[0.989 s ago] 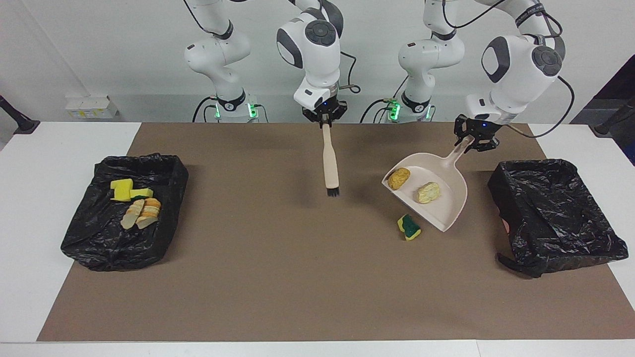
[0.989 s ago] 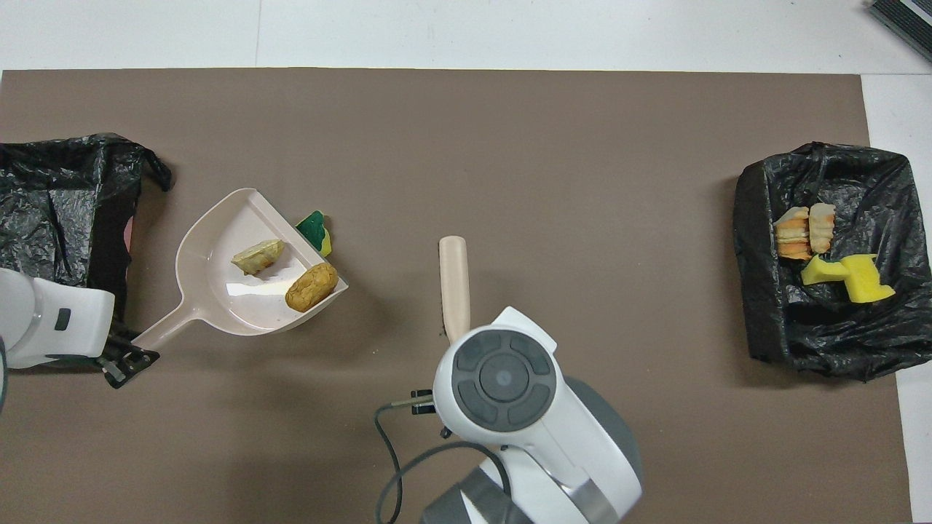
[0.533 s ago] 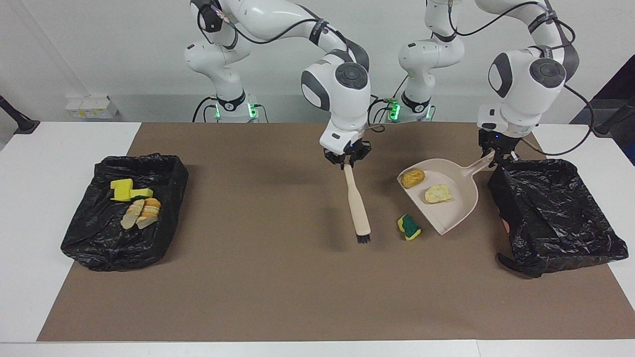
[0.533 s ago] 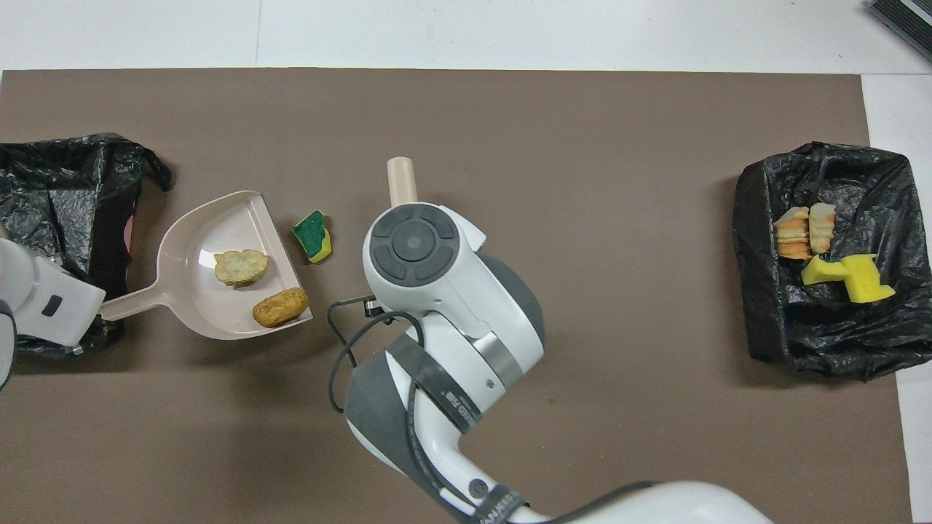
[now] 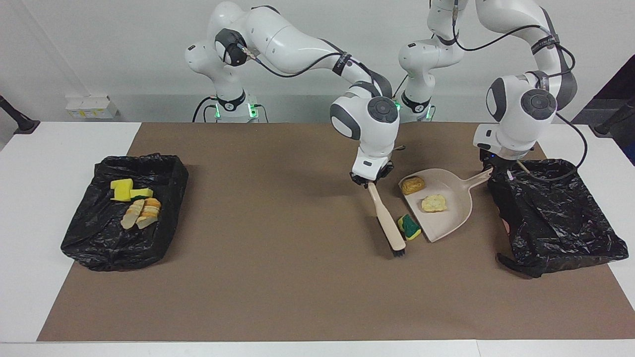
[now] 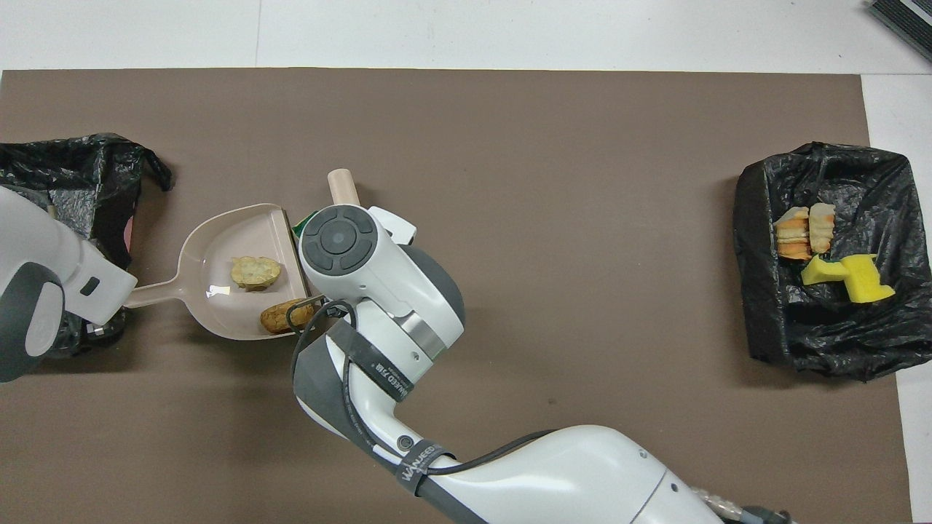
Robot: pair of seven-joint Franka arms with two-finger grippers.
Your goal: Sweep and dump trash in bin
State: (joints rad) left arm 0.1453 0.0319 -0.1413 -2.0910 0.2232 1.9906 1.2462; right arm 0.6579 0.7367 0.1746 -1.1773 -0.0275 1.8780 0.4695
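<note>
The right gripper [image 5: 369,180] has its jaws pinched on the top end of the brush [image 5: 388,224], which slants down so its black bristles meet the brown mat [image 5: 278,258], the handle lying just beside the green-backed sponge [image 5: 410,227]. The left gripper [image 5: 497,168] has its jaws clamped on the dustpan [image 5: 449,210] by its handle, at the rim of the empty black bin [image 5: 555,213]. In the dustpan lie an orange-brown lump [image 5: 412,185] at 10 o'clock and a cream chunk [image 5: 433,203] near the middle. The sponge sits on the mat at the pan's open lip, at its 8 o'clock. The other bin [image 5: 124,218], at the right arm's end of the table, holds yellow sponge pieces [image 5: 130,190] and bread-like chunks [image 5: 142,212]

Half a second ago the brush stood apart from the sponge; it has since swung toward the left arm's end and closed on it. The dustpan has shifted slightly closer to the sponge
</note>
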